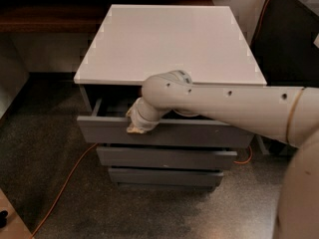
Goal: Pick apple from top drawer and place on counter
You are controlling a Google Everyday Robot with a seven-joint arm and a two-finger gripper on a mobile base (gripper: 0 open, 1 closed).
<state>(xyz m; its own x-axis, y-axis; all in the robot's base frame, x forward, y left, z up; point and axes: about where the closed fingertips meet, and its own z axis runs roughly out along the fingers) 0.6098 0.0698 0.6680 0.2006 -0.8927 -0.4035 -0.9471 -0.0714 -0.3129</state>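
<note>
The top drawer [209,134] is pulled partly out from under the counter [169,39], and its dark inside shows at the left. My gripper [135,125] is at the top edge of the drawer front, left of the middle, with the arm [224,103] reaching in from the right across the opening. The apple is hidden. A pale rounded edge [187,113] peeks out from under the arm inside the drawer; I cannot tell what it is.
Two shallower grey drawers [164,158] [164,176] sit below the top drawer, the upper one partly open. An orange cable [65,183] runs across the dark speckled floor at the left. A dark cabinet [294,34] stands at the right, and a wooden shelf [50,16] at the back left.
</note>
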